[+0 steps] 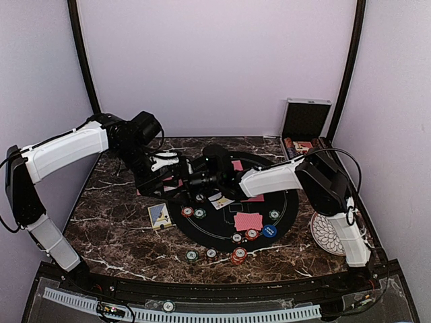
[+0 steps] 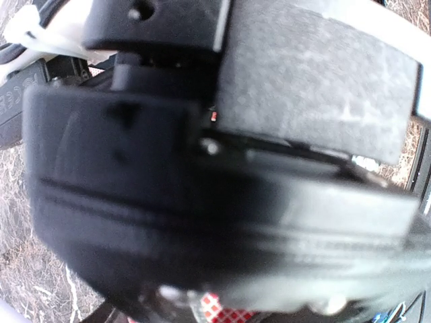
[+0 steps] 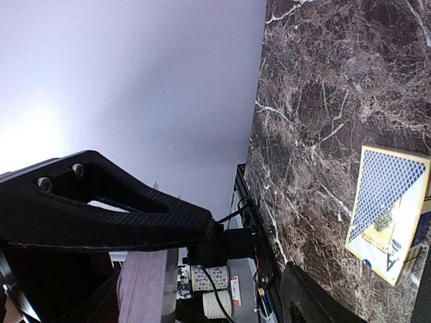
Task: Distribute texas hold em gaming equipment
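Observation:
My left gripper (image 1: 172, 176) and right gripper (image 1: 199, 180) meet tip to tip above the left rim of the black round mat (image 1: 289, 202). The left wrist view is almost filled by the right gripper's black body. Only a strip of red-backed playing cards (image 2: 219, 311) shows at the left jaws, which are shut on them. The right gripper (image 3: 250, 247) stands open with its fingers (image 3: 135, 212) wide apart. A red-backed card pair (image 1: 248, 221) lies on the mat. Striped chips (image 1: 188, 211) and a blue button (image 1: 269, 231) lie round it, and more chips (image 1: 238, 256) sit on the marble in front.
A blue-backed card box (image 1: 159, 215) (image 3: 390, 208) lies on the marble left of the mat. The open silver case (image 1: 306, 121) stands at the back right. A white patterned plate (image 1: 330, 232) sits at the right edge beside the right arm.

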`<move>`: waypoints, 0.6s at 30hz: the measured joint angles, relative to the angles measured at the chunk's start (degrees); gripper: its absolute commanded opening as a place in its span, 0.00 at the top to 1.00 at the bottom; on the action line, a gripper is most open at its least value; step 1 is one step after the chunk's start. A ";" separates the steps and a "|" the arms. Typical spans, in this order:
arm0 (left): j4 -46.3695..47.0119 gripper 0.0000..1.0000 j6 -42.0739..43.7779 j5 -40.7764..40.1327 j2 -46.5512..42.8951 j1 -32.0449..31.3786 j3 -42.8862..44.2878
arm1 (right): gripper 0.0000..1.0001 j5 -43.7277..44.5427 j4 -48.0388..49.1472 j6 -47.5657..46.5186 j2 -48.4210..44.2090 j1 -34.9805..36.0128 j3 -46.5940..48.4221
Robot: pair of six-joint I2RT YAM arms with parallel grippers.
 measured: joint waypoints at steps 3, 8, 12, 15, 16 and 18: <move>-0.02 1.00 0.00 -0.02 0.04 0.00 0.02 | 0.29 0.63 0.96 0.15 -0.07 -0.22 -1.07; -0.31 1.00 0.00 -0.02 0.79 -0.11 0.00 | 0.33 1.46 2.51 -0.28 -1.66 -0.76 -4.57; -0.20 1.00 0.00 -0.04 0.83 -0.11 0.00 | 0.36 1.75 2.27 -1.20 -3.10 -1.44 -6.14; -0.24 1.00 0.00 -0.07 0.83 -0.11 0.00 | 0.39 2.08 1.90 -2.03 -3.98 -1.66 -7.04; -0.28 1.00 0.02 -0.07 0.83 -0.11 0.00 | 0.40 2.14 1.86 -2.19 -4.28 -1.73 -7.32; -0.31 1.00 0.00 -0.04 0.83 -0.11 0.00 | 0.42 2.16 1.84 -2.40 -4.74 -1.90 -7.85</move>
